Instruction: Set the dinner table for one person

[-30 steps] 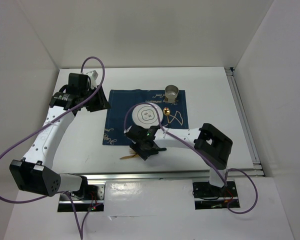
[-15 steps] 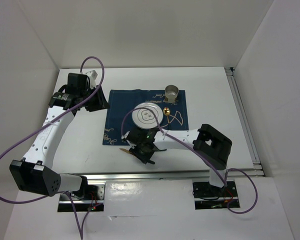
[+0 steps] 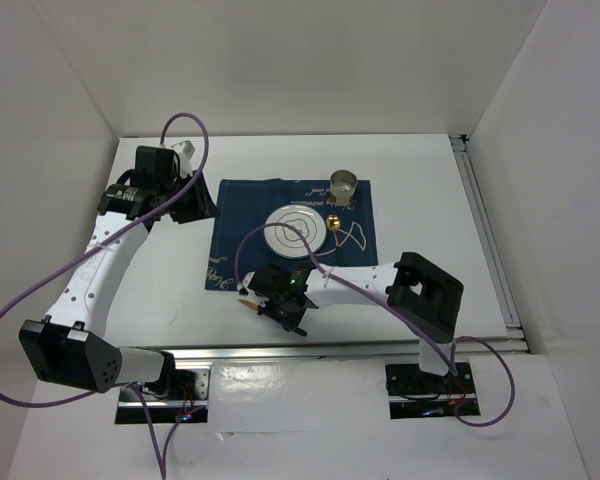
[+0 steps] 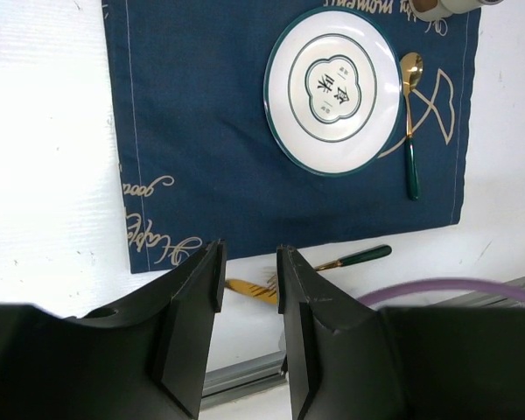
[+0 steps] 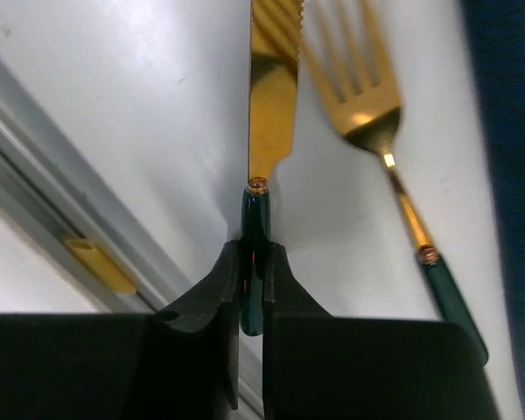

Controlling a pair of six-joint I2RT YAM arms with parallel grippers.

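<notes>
Right, overhead first: one dinner table (image 3: 420,200), flat plain white, spread under everything, silver rail (image 3: 330,348) along 6 and 3 o'clock. One navy cloth placemat (image 3: 240,215) at centre, carrying one round white plate (image 3: 295,228), one gold-bowled spoon (image 3: 333,220) just at the plate's 3 o'clock, and one small grey cup (image 3: 343,185) at the mat's 1 o'clock corner. Two grippers: left gripper (image 3: 195,205) hanging at the mat's 9 o'clock edge, right gripper (image 3: 272,306) low at its 6 o'clock edge, with a sliver of gold knife (image 3: 245,301) poking out toward 9 o'clock. One purple cable (image 3: 242,255) looping over the mat at the plate's 7 o'clock.

Over to the left wrist: jaws parted, gripping nothing, white tabletop below. One fork (image 4: 366,255), green handle and gold tines, lying on white just off the mat's 6 o'clock hem, partly hidden behind the black fingers. White cursive lettering on the mat at 8 o'clock.

Now the right wrist: black fingers pinched tight on the knife's dark green handle, serrated gold blade pointing to 12 o'clock. Fork just beside at 2 o'clock. Grooved silver rail at 8 o'clock.
</notes>
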